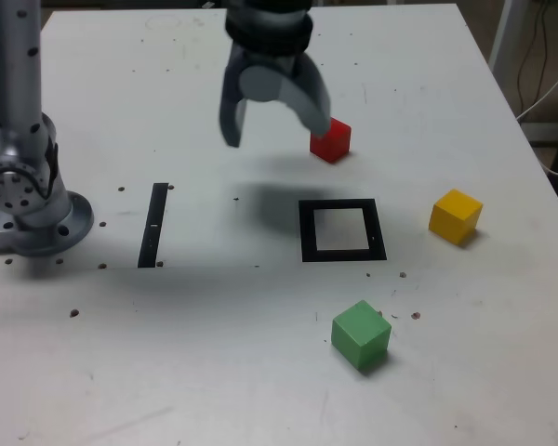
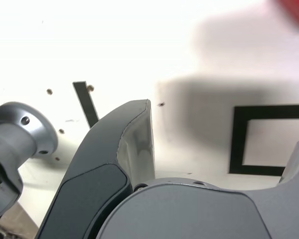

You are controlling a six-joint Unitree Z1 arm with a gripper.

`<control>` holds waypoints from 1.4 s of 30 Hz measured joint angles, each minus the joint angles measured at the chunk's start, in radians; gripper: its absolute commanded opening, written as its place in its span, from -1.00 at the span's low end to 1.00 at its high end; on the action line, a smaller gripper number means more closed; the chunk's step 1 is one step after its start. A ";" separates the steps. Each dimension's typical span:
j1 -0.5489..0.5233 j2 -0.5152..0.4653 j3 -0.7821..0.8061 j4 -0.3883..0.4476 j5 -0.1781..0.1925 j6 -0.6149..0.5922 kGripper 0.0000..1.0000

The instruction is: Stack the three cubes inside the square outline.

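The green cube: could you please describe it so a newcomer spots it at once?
On the white table, find the black square outline in the exterior view. Just below it sits the green cube, nearer the camera than the red and yellow ones.

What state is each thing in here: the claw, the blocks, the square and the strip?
Gripper: open, holding nothing, raised above the table.
Red cube: on the table, outside the square.
Yellow cube: on the table, outside the square.
Green cube: on the table, outside the square.
Square: empty.
Strip: flat on the table.
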 measured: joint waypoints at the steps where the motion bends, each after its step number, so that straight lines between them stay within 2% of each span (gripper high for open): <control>1: 0.011 0.008 -0.016 0.002 0.001 0.008 1.00; 7: 0.054 0.057 -0.097 0.035 0.008 0.050 1.00; 20: 0.139 0.206 -0.258 0.049 0.010 0.145 1.00; 32: 0.162 0.236 -0.291 0.052 0.018 0.204 1.00; 37: 0.162 0.236 -0.292 0.046 0.044 0.311 0.99; 42: 0.163 0.236 -0.295 0.032 0.045 0.423 0.99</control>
